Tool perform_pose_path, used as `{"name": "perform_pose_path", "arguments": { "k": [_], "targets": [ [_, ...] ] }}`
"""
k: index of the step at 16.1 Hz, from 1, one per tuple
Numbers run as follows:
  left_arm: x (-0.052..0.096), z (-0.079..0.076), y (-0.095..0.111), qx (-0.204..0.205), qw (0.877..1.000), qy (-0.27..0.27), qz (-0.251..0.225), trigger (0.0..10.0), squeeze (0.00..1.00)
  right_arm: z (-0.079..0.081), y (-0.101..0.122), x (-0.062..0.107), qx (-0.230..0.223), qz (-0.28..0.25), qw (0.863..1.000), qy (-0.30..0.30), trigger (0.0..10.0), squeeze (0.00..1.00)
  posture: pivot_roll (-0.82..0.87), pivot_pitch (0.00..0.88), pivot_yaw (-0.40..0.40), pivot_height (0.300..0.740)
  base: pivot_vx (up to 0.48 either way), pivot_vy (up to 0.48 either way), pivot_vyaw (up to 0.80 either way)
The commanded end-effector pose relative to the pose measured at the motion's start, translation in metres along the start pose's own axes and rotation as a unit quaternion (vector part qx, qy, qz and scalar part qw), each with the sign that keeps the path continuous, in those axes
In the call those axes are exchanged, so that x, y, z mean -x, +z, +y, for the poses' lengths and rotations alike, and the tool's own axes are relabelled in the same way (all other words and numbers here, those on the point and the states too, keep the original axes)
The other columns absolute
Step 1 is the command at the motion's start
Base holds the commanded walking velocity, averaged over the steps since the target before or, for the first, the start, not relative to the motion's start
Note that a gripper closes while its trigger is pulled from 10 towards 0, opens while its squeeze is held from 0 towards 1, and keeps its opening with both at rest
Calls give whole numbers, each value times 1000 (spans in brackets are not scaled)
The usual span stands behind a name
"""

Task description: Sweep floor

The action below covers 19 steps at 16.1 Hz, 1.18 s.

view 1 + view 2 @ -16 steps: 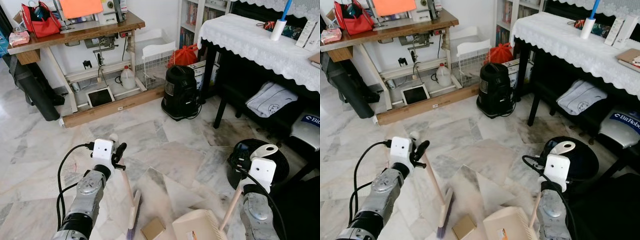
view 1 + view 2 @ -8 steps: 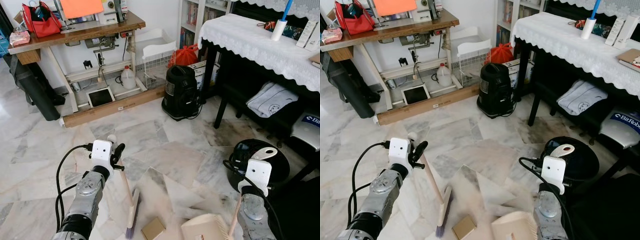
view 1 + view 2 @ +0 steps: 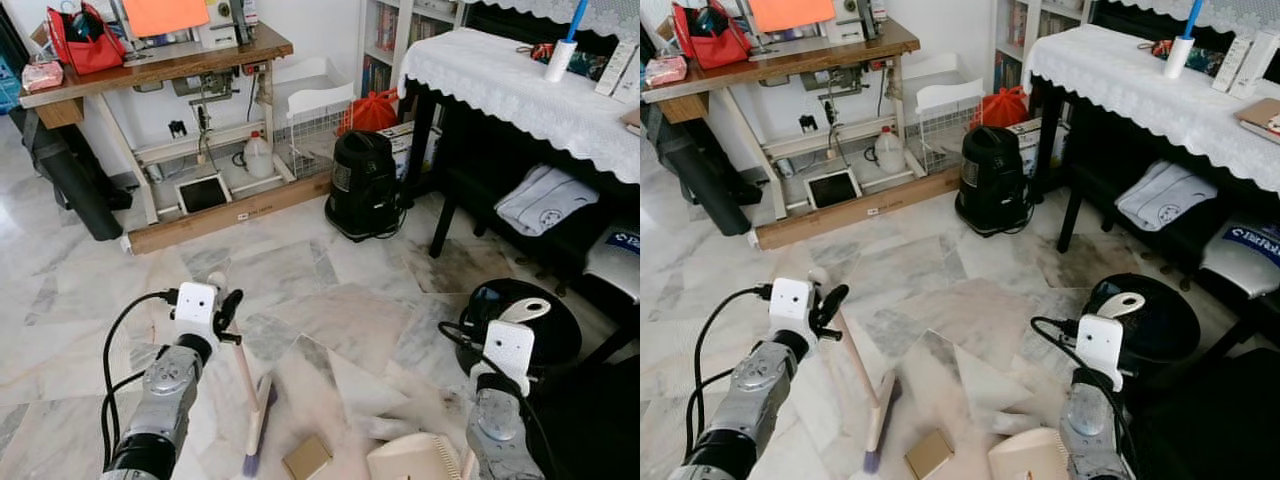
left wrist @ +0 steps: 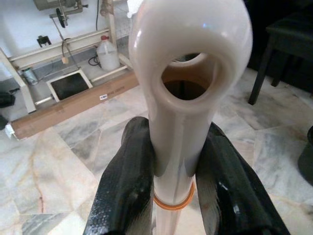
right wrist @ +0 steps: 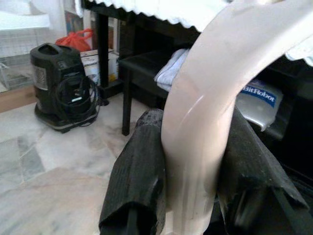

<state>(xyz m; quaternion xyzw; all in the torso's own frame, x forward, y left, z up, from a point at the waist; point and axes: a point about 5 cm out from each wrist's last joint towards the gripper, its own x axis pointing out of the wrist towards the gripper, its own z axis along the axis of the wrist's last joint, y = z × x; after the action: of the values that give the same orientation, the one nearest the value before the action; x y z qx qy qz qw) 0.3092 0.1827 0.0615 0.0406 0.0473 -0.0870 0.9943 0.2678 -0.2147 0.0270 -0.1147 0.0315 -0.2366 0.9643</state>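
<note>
My left gripper [image 4: 173, 166] is shut on the cream broom handle [image 3: 245, 375], just below its looped top end. The handle slants down to the broom head [image 3: 258, 430], which rests on the marble floor. A brown cardboard scrap [image 3: 306, 457] lies just right of the broom head. My right gripper [image 5: 193, 161] is shut on the curved cream handle [image 3: 525, 310] of the dustpan [image 3: 415, 458]. The pan sits low on the floor, right of the scrap. A pale patch of marble lies just beyond the pan.
A black canister vacuum [image 3: 362, 185] stands ahead by the lace-covered table [image 3: 500, 80]. A round black object [image 3: 520, 320] sits close by my right arm. A wooden worktable [image 3: 150, 60] and a wire basket [image 3: 310, 125] line the back wall. Open marble floor lies between.
My left arm has drawn the broom slightly left and nearer to me. The dustpan has slid lower and to the right, with my right arm shifting a little.
</note>
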Motion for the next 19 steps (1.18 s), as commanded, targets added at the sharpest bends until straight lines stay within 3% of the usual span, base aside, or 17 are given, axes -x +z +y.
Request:
{"name": "perform_pose_path", "arguments": {
  "k": [1,6,12,19],
  "targets": [
    [3,5,-1,-12,1000,5,9,10000,0,1,8,-4,2,-23,1000,-9,10000,0,-38,0,47,740,0,0,0],
    [4,4,-1,-11,1000,4,9,10000,0,6,10,-5,-4,-24,1000,-15,10000,0,-30,0,51,740,0,0,0],
    [5,4,-2,-12,1000,0,17,10000,0,18,-2,5,10,1,1000,11,10000,0,-8,0,51,740,0,0,0],
    [11,-4,-16,10,997,-40,70,10000,0,21,-15,15,22,28,999,21,10000,0,-6,0,54,740,0,0,0]
  ]
}}
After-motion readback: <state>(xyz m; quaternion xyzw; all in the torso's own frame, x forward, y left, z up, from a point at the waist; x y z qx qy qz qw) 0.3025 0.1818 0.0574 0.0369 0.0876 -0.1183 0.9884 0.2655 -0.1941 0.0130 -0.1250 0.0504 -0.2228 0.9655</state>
